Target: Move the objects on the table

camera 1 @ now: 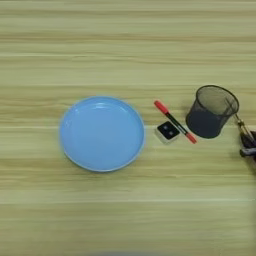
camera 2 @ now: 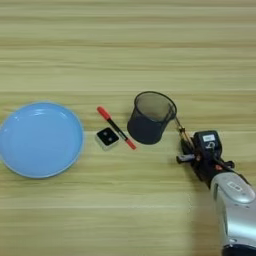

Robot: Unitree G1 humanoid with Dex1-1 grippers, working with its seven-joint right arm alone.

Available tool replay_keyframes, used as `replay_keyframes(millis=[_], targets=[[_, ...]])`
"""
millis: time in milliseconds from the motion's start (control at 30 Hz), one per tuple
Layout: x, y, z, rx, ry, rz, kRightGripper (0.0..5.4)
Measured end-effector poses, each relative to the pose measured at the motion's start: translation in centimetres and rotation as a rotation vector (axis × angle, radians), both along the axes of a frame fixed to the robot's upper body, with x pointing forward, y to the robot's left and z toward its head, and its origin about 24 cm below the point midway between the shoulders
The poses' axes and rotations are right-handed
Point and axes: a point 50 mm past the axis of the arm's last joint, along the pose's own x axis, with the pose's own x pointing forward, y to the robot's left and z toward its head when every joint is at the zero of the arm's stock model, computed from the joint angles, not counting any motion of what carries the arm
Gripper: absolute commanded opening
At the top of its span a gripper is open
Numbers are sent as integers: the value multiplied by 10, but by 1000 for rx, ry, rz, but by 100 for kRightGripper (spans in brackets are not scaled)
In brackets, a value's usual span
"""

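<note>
Pincer: black two-fingered pincer [camera 2: 186, 150] on the silver forearm, apparently closed on the slim amber-handled screwdriver [camera 2: 181, 132].
Screwdriver axis: slants up-left from the pincer, tip reaching behind the black wire-mesh pen cup [camera 2: 149, 118].
Cup: just up-left of the pincer, upright on the light wood-grain worktop [camera 2: 150, 50].
Further left: small white square block with black face [camera 2: 107, 137], red-capped black pen [camera 2: 116, 128], round blue plastic plate [camera 2: 40, 139].
</note>
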Motion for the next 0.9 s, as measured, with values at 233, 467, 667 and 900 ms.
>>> replay_keyframes(millis=[233,467,667,900], targets=[[0,1,0,1,-7,4,213],[0,1,1,1,-11,6,285],[-4,2,3,2,-17,11,343],[-8,7,12,-10,-43,33,421]])
